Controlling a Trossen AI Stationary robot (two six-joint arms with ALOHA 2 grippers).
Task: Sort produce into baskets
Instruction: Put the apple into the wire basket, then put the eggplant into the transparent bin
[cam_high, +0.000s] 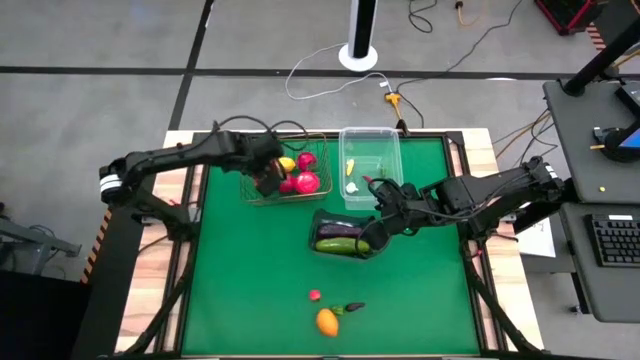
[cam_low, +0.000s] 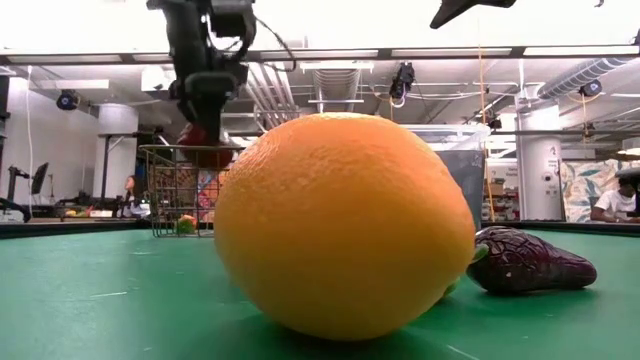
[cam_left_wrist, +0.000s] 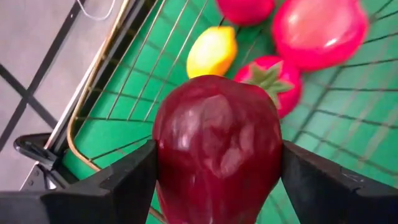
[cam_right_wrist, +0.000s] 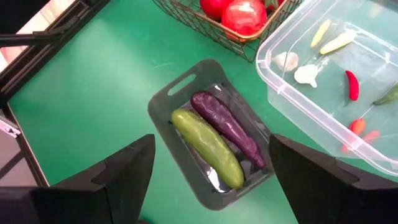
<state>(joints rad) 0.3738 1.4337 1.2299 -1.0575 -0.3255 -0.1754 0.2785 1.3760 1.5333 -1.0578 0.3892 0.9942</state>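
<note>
Left gripper (cam_left_wrist: 214, 180), reaching over the wire basket (cam_high: 262, 196), clamps a dark-red apple (cam_left_wrist: 216, 146) above the lemon (cam_left_wrist: 212, 51) and red fruits inside. Right gripper (cam_right_wrist: 211, 171) hangs with fingers spread, empty, above the dark tray (cam_right_wrist: 171, 102) holding cucumber (cam_right_wrist: 208, 148) and eggplant (cam_right_wrist: 227, 127).

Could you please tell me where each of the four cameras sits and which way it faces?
High view: overhead, facing down at a slant; both arms show.
Low view: at table height, looking across; large orange fruit fills it, left arm hangs behind.
Left wrist view: looks past its jaws, shut on a dark-red round fruit, into the metal wire basket.
Right wrist view: looks down past open jaws at the dark shallow tray.
Shared: basket shows in all four.
</note>
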